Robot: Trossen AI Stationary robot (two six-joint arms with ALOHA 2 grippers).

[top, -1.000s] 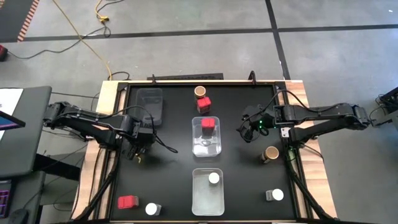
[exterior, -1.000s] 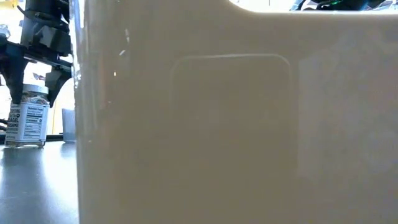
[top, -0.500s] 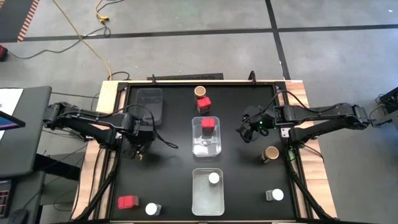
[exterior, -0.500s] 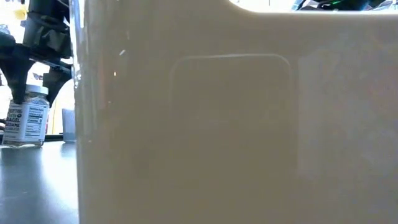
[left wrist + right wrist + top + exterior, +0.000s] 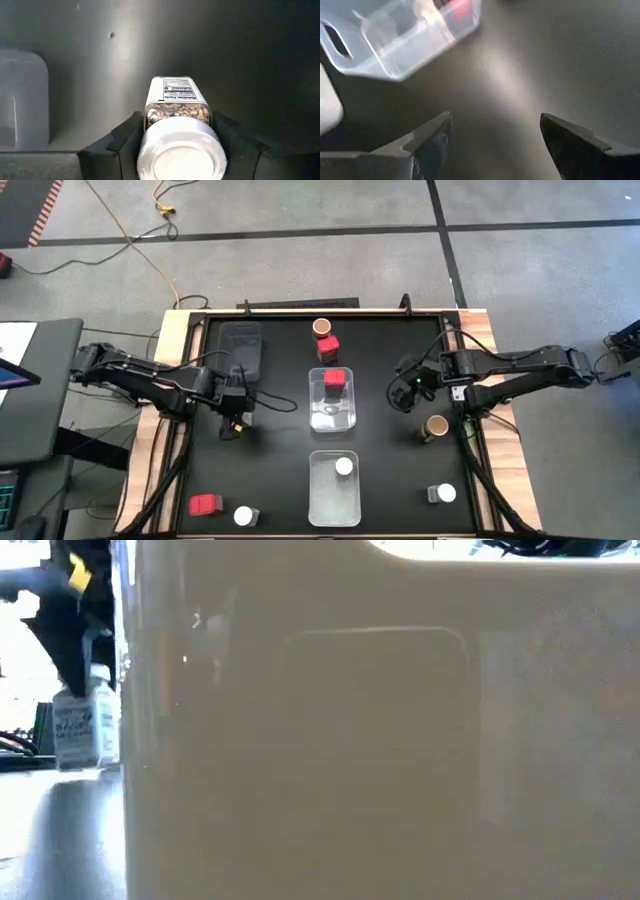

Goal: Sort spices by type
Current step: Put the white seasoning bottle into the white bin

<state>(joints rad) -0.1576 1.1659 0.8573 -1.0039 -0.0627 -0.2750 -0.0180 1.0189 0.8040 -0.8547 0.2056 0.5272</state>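
Left wrist view and low view show left gripper (image 5: 177, 150) clamping white-lidded jar (image 5: 177, 135).

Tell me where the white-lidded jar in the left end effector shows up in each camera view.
High view: hidden under the left end effector, left of the tub holding a red box.
Low view: white-lidded jar at the left edge, gripped from above.
Left wrist view: bottom centre, white lid nearest the camera, between the fingers.
Right wrist view: not in it.
Shared landmark: the black tabletop.

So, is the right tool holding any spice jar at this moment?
No, the right tool is open with only bare table between its fingers, while the left tool grips the white-lidded jar.
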